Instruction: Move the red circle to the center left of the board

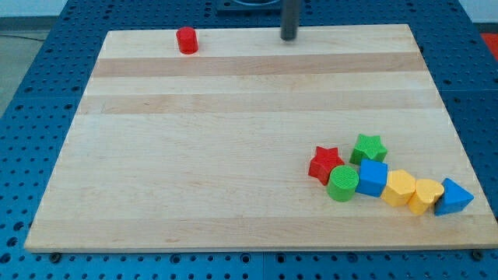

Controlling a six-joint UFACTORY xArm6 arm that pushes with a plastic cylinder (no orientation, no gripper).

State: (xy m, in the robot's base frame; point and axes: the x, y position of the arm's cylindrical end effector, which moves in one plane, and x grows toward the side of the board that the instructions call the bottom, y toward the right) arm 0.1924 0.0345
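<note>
The red circle (187, 40), a short red cylinder, stands near the board's top edge toward the view's left. My tip (289, 36) is at the top edge of the board near the middle, well to the right of the red circle and not touching any block.
The wooden board (194, 155) lies on a blue perforated table. At the bottom right sits a cluster: red star (325, 164), green star (369, 147), green circle (342, 183), blue cube (373, 178), yellow hexagon (400, 188), yellow heart (426, 194), blue triangle (454, 197).
</note>
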